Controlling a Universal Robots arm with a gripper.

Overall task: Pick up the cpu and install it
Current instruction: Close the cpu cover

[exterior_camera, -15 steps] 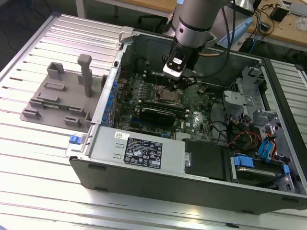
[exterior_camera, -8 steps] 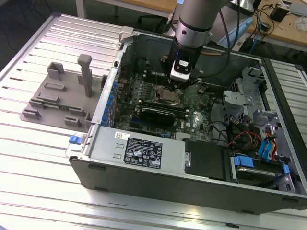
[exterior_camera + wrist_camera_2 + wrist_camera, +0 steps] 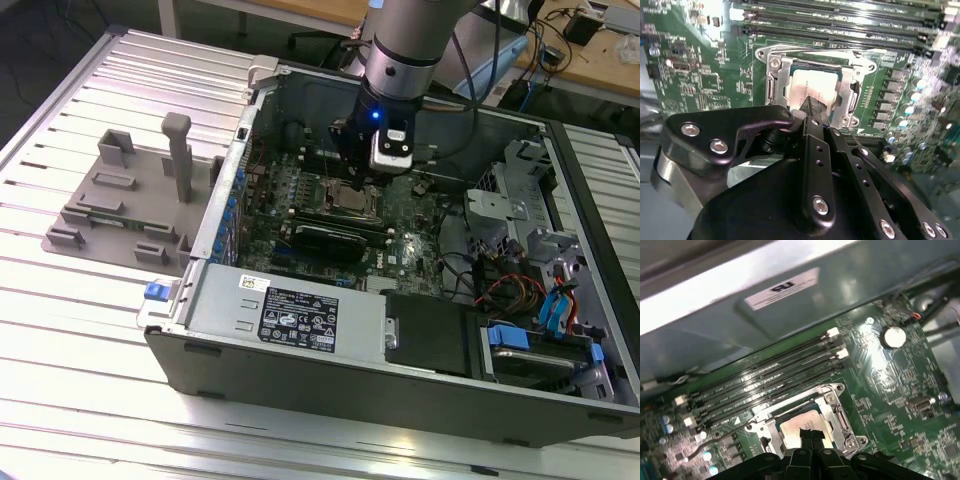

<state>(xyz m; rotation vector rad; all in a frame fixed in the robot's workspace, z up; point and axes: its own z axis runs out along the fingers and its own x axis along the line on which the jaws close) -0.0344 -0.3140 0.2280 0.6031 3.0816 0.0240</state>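
From the exterior view's left: the grey fixture [image 3: 140, 205] stands on the slatted table [image 3: 80, 330], well apart from the work. Beside it the open computer case [image 3: 300, 330] lies on its side. Inside the case my gripper [image 3: 352, 186] hangs over the motherboard [image 3: 300, 192], with drive bays and cables further to the right.

The cpu [image 3: 356, 204] sits flat in its socket, its pale metal plate bordered by the metal socket frame [image 3: 774, 85] in both wrist views. It lies directly beneath my tool. In the second wrist view my gripper [image 3: 812, 106] points straight down at the cpu [image 3: 812, 86], over one edge of the plate rather than its middle. Being square, the chip has no long axis to line up with.

In the first wrist view my fingertips [image 3: 804, 433] are drawn together side by side, with nothing between them that I can make out. I judge the chip to be seated, not carried.
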